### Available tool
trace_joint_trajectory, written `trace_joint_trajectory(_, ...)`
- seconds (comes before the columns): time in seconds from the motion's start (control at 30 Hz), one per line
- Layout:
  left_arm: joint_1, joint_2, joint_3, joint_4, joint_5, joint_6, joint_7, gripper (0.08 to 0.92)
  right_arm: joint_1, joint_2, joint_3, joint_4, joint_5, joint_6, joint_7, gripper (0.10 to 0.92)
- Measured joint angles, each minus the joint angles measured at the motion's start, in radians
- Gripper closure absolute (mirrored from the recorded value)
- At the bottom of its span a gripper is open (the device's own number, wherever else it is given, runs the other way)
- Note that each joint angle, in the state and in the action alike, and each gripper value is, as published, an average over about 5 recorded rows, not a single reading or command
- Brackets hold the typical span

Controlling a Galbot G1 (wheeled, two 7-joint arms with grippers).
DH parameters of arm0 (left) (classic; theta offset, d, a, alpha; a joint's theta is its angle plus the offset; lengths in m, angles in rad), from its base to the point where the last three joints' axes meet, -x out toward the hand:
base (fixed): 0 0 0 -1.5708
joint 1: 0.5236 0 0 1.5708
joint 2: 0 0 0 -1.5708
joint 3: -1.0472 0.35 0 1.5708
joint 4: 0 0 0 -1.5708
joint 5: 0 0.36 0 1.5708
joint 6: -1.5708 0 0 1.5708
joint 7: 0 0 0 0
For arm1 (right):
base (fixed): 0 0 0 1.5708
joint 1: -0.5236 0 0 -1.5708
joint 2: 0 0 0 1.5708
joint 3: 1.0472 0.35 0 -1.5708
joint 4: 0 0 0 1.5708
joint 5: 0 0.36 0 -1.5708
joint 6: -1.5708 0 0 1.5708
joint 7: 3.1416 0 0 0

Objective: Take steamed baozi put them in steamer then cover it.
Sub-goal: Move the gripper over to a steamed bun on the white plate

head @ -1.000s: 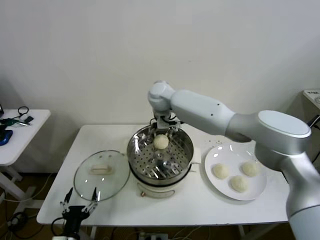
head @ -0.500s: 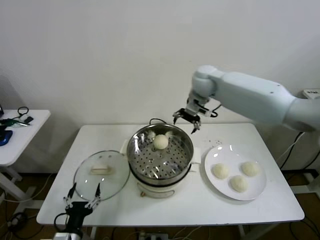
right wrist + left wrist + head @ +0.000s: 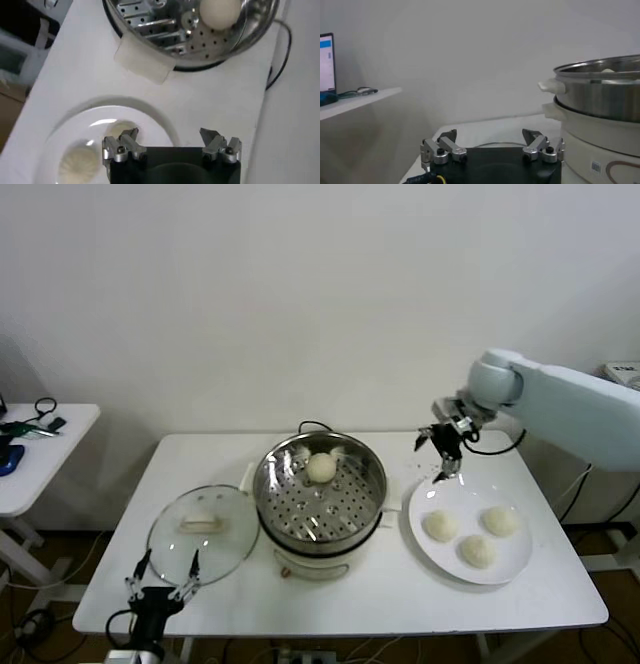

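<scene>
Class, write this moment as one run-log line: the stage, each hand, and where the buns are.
stage: fetching next bun | right hand: open, above plate edge | left hand: open, parked by table front | steamer: one baozi | plate: three | cover: off

a white table (image 3: 400, 604) stands against a pale wall and carries three things in a row. toward the robot's left lies a clear glass lid (image 3: 203, 534) with a cream handle, flat on the tabletop and touching the base of the steamer (image 3: 320, 499). the steamer sits at the middle of the table, a shiny steel pot on a cream base, with a black cord (image 3: 312, 425) trailing off behind it. toward the right, just beside the steamer, rests a flat white plate (image 3: 510, 569). a smaller white side table (image 3: 45, 459) stands apart on the far left, with a few dark items on it.
</scene>
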Motion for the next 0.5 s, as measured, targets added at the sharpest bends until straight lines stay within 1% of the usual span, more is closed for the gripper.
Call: trace_joint_trajectory(0.5, -0.008, -0.003, -0.007, 0.006, 0.000, 0.012, -0.006, 0.177, -0.222, -0.019, 0.103, -0.083, -0.074, -0.086, 0.027, 0.203)
